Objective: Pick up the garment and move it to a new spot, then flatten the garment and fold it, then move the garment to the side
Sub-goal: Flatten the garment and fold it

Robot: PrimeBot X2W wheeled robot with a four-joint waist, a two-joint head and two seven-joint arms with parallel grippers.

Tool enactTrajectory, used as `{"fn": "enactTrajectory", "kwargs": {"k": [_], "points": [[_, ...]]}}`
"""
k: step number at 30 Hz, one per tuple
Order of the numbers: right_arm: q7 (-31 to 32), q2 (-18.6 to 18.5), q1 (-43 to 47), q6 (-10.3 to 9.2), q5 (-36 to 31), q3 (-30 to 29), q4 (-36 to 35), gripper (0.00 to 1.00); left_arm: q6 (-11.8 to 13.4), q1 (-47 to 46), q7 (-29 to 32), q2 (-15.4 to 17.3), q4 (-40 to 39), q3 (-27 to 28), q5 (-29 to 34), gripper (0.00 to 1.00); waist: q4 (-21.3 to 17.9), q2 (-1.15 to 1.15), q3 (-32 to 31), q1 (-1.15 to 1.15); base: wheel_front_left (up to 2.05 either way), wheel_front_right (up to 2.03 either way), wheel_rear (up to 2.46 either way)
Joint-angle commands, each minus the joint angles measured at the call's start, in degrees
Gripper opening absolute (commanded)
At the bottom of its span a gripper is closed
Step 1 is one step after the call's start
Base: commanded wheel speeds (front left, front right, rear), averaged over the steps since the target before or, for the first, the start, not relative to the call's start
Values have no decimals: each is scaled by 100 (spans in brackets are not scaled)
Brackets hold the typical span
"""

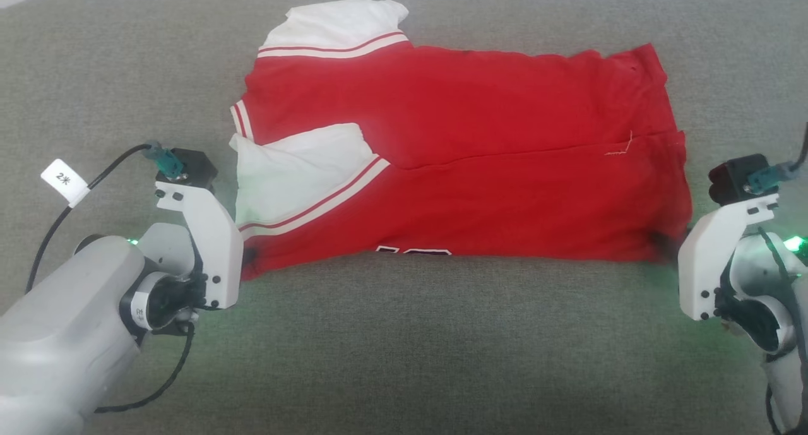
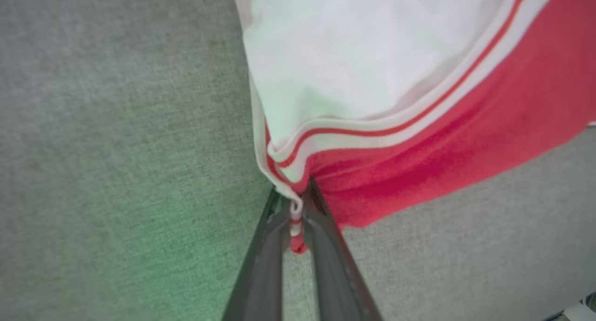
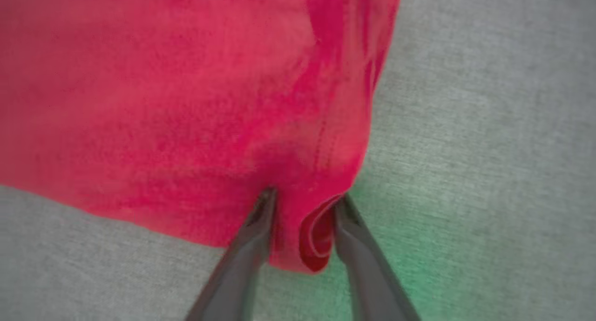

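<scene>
The garment point(image 1: 480, 170), a bright red jersey, lies folded lengthwise on the grey surface, with its white sleeves point(image 1: 297, 170) and striped trim to the left. A sliver of the dark number point(image 1: 413, 251) peeks out at the near edge. My left gripper point(image 1: 249, 256) is at the near left corner. In the left wrist view it point(image 2: 296, 204) is shut on the striped trim there. At the near right corner is my right gripper point(image 1: 661, 240). The right wrist view shows it point(image 3: 305, 209) closing on a bunched fold of red cloth point(image 3: 186, 102).
The grey woven surface point(image 1: 404, 346) stretches wide on all sides of the jersey. A black cable with a white tag point(image 1: 65, 181) loops beside my left forearm. Green light from both wrists tints the surface.
</scene>
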Motion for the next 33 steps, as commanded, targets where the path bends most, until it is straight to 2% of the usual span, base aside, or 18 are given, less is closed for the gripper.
{"fn": "enactTrajectory", "kwargs": {"k": [1,6,14,17,25,29,32,33], "points": [[150,32,84,-4,-8,32,132,0,-58,259,84,-130,94,-227,16,0,26,0,-17,0,0,0,0],[276,-138,31,-9,-54,-63,-69,0,-28,197,128,8,17,-145,-25,0,64,0,-66,0,0,0,0],[479,-448,97,-8,45,-55,-471,0,209,149,256,423,-457,21,-54,0,95,0,-171,0,0,0,0],[679,-624,246,-8,178,-30,-662,0,376,212,347,619,-778,52,-86,0,109,0,-228,0,0,0,0],[1119,-1007,850,-9,550,-165,-1244,0,1018,680,649,1158,-1842,22,-219,0,126,0,-305,0,0,0,0],[1124,-953,1139,-8,604,-238,-1379,0,1205,930,627,1255,-2195,-17,-272,0,110,0,-279,0,0,0,0],[1035,-854,1239,-7,621,-147,-1341,0,1263,1072,623,1199,-2207,-60,-333,0,85,0,-256,0,0,0,0],[989,-837,1255,-7,611,-97,-1305,0,1251,1097,596,1157,-2175,-66,-328,13,73,0,-249,0,0,0,0]]}}
